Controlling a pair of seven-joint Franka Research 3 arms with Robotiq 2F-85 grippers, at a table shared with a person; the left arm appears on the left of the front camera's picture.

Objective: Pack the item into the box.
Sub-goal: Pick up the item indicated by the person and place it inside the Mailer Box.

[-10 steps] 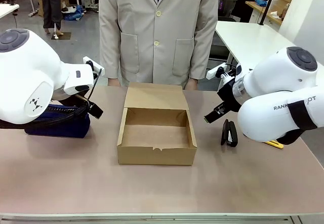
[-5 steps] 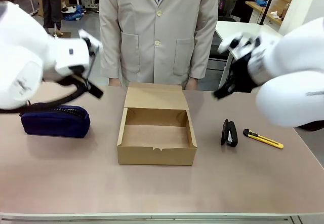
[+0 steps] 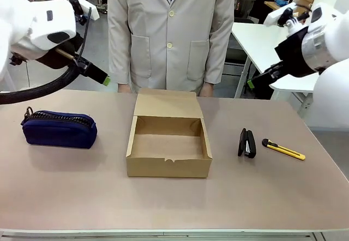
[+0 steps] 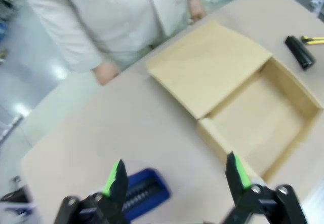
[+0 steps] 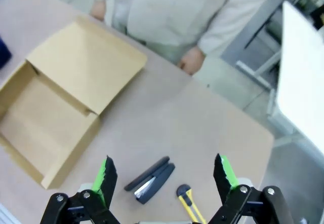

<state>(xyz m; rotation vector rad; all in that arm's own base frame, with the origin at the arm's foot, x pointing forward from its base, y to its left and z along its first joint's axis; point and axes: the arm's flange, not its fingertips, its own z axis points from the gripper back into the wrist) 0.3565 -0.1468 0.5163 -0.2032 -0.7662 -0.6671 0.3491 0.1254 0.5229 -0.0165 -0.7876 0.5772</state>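
left gripper (image 4: 175, 173) jaws wide, empty, high over table (image 3: 174, 203), right gripper (image 5: 165, 169) jaws wide, empty, black stapler (image 3: 247, 143) on table at 3 o'clock of open box (image 3: 169, 167), apart from it, utility knife (image 3: 283, 150) at 3 o'clock of stapler, navy pouch (image 3: 60, 129) at 9 o'clock of box

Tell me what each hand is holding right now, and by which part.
Nothing is held. The left hand and right hand are both open and empty above the table; the stapler lies on it beside the box.
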